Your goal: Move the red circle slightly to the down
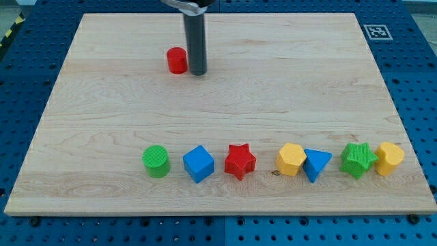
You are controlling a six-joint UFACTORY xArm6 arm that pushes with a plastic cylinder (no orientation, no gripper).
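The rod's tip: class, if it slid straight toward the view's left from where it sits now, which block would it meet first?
My tip sits just right of the red circle, almost touching it. Sliding left, it would likely meet that block first, though it may catch only the lower edge. The row of blocks near the view's bottom lies well clear.

A straight, dark grey cylindrical rod is seen, smooth and faintly glossy along its length. A wider metallic collar is fitted at its top. My tip is cut flat.

A pale wooden board lies on a blue perforated table, evenly lit.
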